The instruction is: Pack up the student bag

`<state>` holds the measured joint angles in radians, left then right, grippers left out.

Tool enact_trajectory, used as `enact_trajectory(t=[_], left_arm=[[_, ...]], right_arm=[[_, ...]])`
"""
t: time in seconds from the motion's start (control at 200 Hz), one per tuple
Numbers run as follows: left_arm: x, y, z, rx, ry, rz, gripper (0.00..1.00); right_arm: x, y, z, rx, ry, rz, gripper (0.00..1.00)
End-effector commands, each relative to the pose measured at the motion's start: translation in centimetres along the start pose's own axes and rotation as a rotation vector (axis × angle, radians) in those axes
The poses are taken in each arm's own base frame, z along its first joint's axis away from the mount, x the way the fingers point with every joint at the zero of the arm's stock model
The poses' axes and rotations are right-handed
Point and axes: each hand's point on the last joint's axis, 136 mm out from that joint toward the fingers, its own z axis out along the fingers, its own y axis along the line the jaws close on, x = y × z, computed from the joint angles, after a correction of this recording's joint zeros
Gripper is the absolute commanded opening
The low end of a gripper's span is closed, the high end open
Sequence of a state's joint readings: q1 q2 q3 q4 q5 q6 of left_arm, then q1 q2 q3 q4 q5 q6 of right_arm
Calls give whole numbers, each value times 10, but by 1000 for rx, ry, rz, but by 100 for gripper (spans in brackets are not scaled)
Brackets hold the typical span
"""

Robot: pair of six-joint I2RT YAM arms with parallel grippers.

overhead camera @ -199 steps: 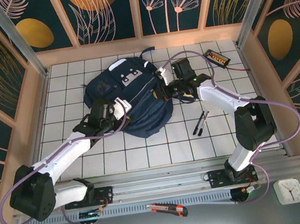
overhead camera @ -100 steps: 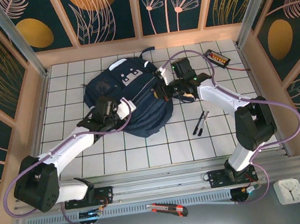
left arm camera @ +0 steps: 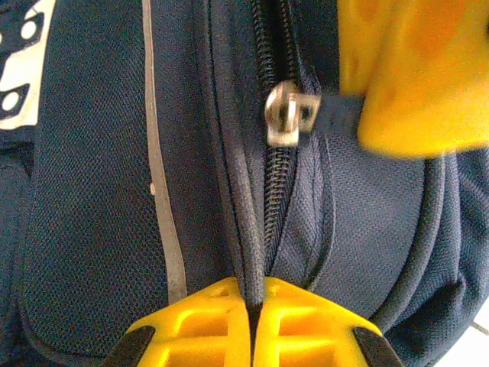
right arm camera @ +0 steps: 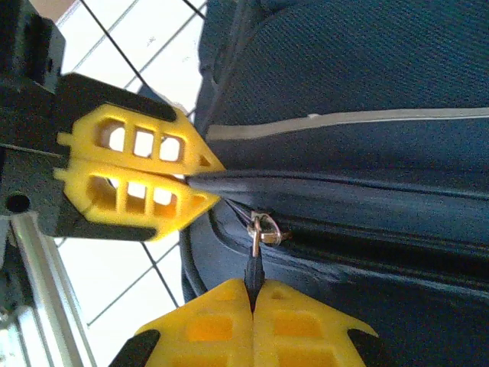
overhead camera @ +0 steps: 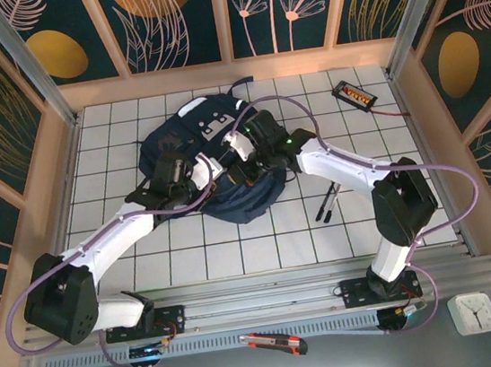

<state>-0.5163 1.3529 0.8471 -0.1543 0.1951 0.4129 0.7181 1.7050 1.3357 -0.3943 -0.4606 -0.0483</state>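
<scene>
Pinching student bag (left arm camera: 92, 191) at seam (left arm camera: 246, 229): left pincer (left arm camera: 253, 297).

Lab test cell — gridded table (overhead camera: 237, 259), framed panels (overhead camera: 174, 21).

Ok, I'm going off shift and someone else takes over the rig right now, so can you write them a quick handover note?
Left end effector: shut, pinching the black piping beside the zip of the large dark navy fabric backpack.
Right end effector: shut on the dark fabric pull tab of the silver metal zip slider.
Backpack lies on the white tiled table; two dark pens lie right of it.
Done: both grips set. Left: run the zip, then pack; whether anything is inside cannot be told.
</scene>
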Motion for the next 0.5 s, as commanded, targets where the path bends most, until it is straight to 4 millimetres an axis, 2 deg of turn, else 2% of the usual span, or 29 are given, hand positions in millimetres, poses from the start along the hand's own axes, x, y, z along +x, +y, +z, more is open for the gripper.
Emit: enact_trajectory(t=[0.0, 0.065, 0.165, 0.21, 0.265, 0.3, 0.415, 0.495], left_arm=[[-56, 4, -9, 27, -191, -26, 0], [-62, 4, -11, 33, -215, -45, 0], [-64, 6, -13, 20, -225, -56, 0], [-63, 7, -15, 10, -223, -55, 12], [-59, 9, -19, -8, -213, -49, 43], [-55, 9, -22, -23, -201, -39, 54], [-44, 18, -39, -113, -189, -36, 66], [-37, 28, -50, -146, -193, -109, 67]], right_arm=[[-12, 48, 10, -189, -75, 9, 0], [-10, 56, 15, -223, -89, 39, 0], [-5, 56, 19, -230, -91, 64, 0], [-5, 53, 17, -216, -95, 63, 0], [-7, 46, 11, -196, -104, 67, 0], [-8, 40, 4, -183, -118, 75, 0], [-12, 21, -22, -142, -170, 100, 0], [-12, 11, -38, -115, -196, 106, 0]])
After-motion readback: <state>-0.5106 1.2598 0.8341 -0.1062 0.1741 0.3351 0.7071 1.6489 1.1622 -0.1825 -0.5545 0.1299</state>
